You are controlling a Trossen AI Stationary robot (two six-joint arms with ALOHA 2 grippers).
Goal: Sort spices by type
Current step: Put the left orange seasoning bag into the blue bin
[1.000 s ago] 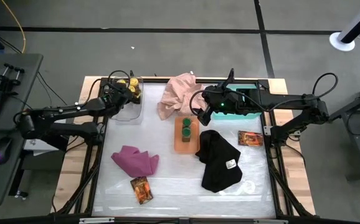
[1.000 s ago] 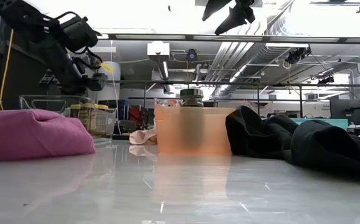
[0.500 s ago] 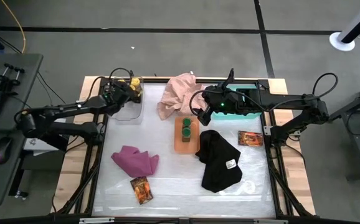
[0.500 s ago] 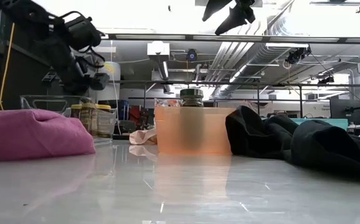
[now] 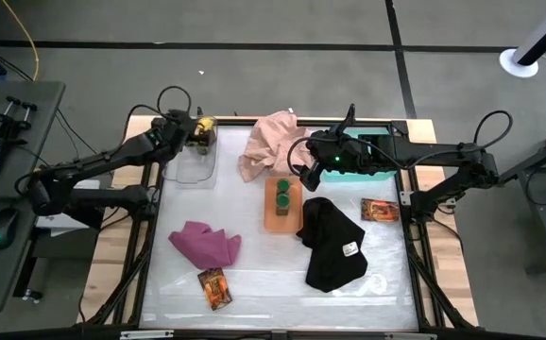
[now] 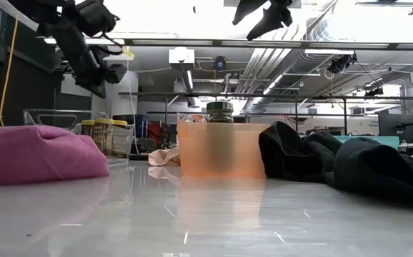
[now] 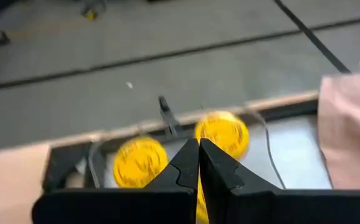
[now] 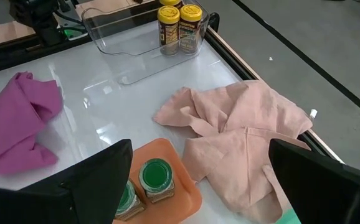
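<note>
The left claw (image 5: 180, 127) has lifted away, clenched and empty, from the clear bin (image 5: 190, 162) at the counter's far left. The yellow-lid jars (image 8: 180, 27) stand inside. Packets come next.

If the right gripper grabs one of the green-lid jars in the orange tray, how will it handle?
Probably rigid, since the green-lid jars look hard-sided. Standing upright and short, they seem unlikely to tip. They sit close together in the orange tray, so fingers may nudge the neighbour.
</note>
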